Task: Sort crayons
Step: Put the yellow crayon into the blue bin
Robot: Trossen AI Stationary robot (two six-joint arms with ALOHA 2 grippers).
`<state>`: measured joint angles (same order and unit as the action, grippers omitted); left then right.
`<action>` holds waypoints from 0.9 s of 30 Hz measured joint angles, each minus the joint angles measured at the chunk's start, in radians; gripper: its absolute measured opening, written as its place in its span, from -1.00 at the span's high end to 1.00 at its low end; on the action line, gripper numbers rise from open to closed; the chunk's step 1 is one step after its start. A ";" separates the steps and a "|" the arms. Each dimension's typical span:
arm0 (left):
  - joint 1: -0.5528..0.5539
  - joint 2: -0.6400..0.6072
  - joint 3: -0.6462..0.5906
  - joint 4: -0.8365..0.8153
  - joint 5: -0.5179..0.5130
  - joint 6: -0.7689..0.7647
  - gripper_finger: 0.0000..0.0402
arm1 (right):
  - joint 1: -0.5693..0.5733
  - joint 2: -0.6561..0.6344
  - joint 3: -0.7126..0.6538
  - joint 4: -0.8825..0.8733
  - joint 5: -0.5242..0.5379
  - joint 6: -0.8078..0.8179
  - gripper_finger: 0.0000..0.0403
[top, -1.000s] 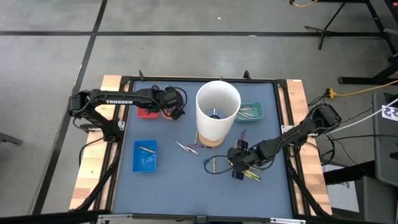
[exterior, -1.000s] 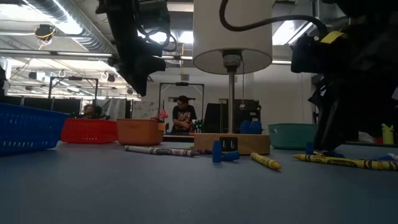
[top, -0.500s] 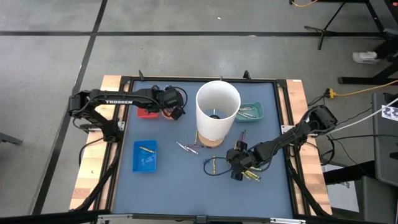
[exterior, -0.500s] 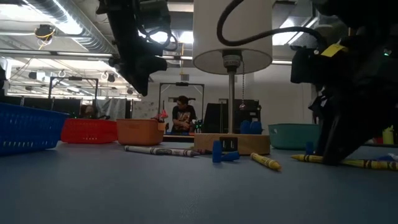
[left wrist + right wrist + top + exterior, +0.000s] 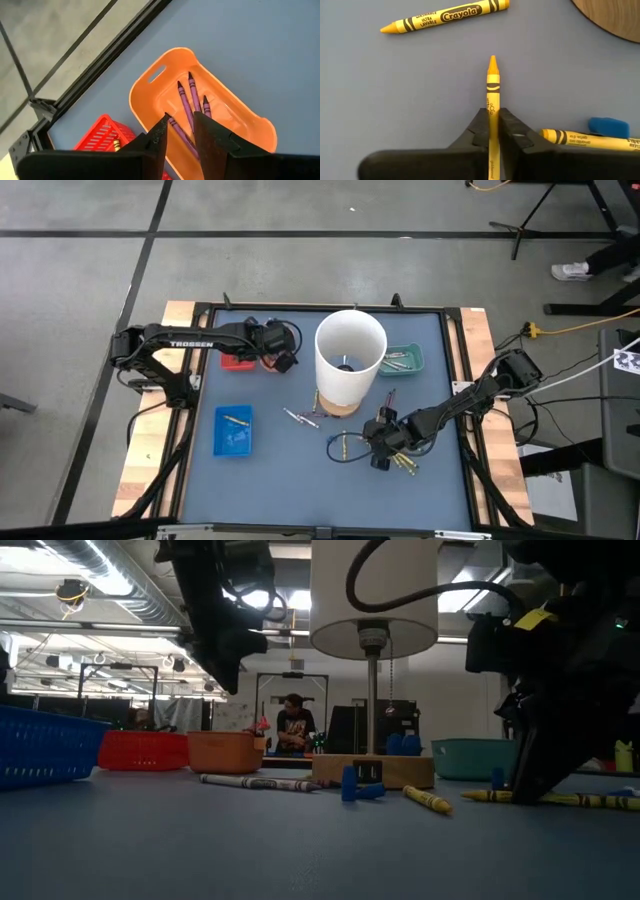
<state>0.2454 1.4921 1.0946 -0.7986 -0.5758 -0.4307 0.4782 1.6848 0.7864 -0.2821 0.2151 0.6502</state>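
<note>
A yellow crayon (image 5: 492, 107) is seen clamped between the fingers of the right gripper (image 5: 492, 125), its tip pointing forward over the blue surface (image 5: 280, 470); the gripper (image 5: 381, 448) is held low at the near right of the surface, just in front of the lamp's wooden base (image 5: 338, 406); two more yellow crayons lie on the surface beside it, one (image 5: 445, 17) ahead of the held crayon's tip and another (image 5: 590, 141) alongside a small blue piece (image 5: 608, 126); the tall white lampshade (image 5: 350, 360) stands at the middle of the surface; the left gripper (image 5: 181, 132) is held above the orange tray (image 5: 200, 115) at the far left, its fingers parted and nothing between them; four purple crayons (image 5: 187, 102) are seen lying in that tray, with the red tray (image 5: 102, 137) just beside it; a teal tray (image 5: 403, 360), with crayons in it, sits to the right of the lampshade, and a blue tray (image 5: 233, 430) with one yellow crayon (image 5: 236, 419) at the near left; a few loose crayons (image 5: 300, 418) rest on the surface to the left of the lamp base; from surface height, a grey crayon (image 5: 245, 781) and a yellow one (image 5: 428, 799) are seen lying before the base, while a person (image 5: 293, 730) is seen far back in the room.
</note>
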 joint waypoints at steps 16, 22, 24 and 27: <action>-0.235 0.000 0.000 -0.001 0.189 0.013 0.61 | -0.002 0.006 0.136 -0.106 -0.015 -0.143 0.93; -0.359 -0.001 0.000 -0.001 0.194 -0.061 0.61 | -0.002 0.006 0.189 -0.150 0.008 -0.188 0.91; -0.397 -0.001 0.000 -0.001 0.193 -0.093 0.61 | -0.002 0.006 0.201 -0.161 0.015 -0.194 0.90; -0.451 -0.001 0.000 0.007 0.194 -0.155 0.61 | -0.002 0.005 0.222 -0.160 0.018 -0.217 0.90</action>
<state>-0.2053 1.4914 1.0946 -0.7917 -0.3817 -0.5854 0.4767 1.6894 1.0082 -0.4421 0.2334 0.4335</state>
